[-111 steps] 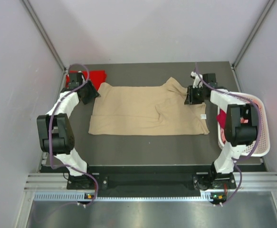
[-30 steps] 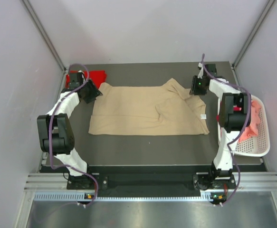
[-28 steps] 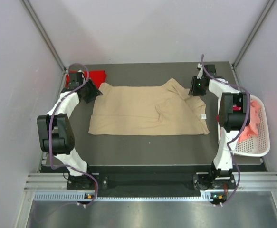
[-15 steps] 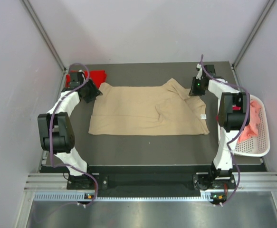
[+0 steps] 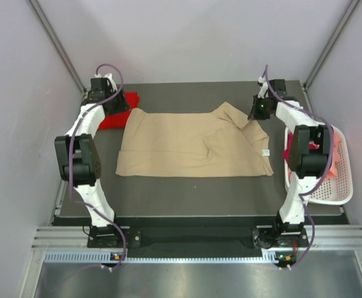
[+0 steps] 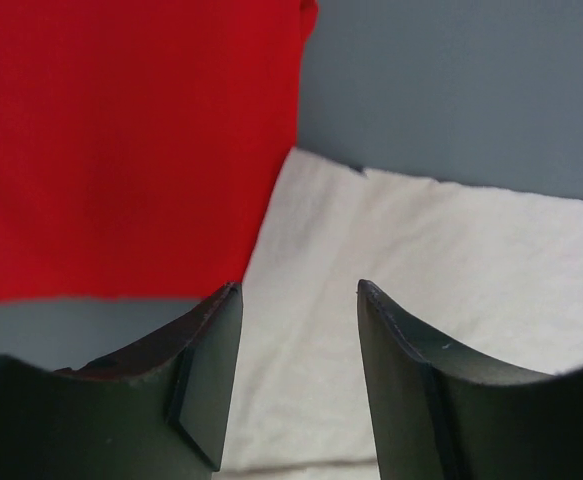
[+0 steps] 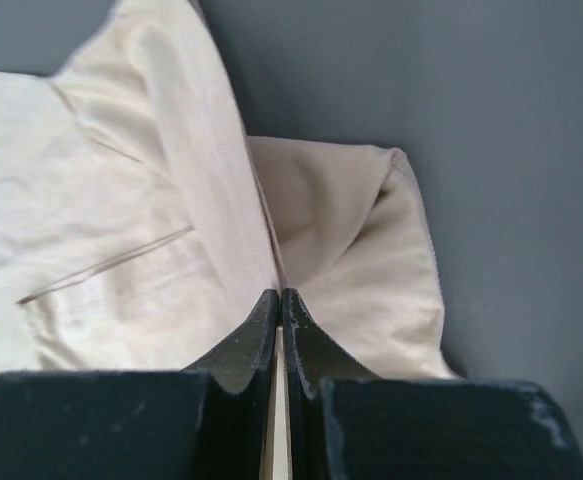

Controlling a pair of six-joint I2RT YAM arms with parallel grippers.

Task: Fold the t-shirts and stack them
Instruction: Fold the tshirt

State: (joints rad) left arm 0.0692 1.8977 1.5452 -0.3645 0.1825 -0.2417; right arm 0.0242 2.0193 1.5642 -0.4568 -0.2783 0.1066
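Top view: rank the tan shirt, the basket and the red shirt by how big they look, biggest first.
1. tan shirt, clearly largest
2. basket
3. red shirt, smallest as seen

The basket and the red shirt are each partly hidden by arms, so their order is less sure.

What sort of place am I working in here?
Probably a lab-style robot test cell, not a home: plain pale panels box in a dark table, the arms are bolted to a metal rail, and a tan t-shirt lies spread near a white basket.
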